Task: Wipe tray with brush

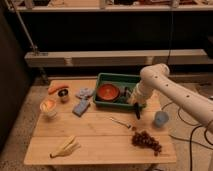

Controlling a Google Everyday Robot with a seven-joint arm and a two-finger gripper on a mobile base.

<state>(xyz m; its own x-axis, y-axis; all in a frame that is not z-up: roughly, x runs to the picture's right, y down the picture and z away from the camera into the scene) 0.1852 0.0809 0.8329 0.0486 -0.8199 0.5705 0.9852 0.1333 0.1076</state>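
Clenched jaws over the worktop (95, 142) near its right edge, just off the green tray's (118, 76) front right corner, apparently grasping the brush (137, 111), long axis near upright, tip down. Tray floor from there toward the back and left edges, partly taken by a red-orange bowl (108, 92). No legible writing.

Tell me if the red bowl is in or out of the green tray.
In: the bowl sits within the raised walls of the tray. The gripper, shut on the brush, is at its right edge.
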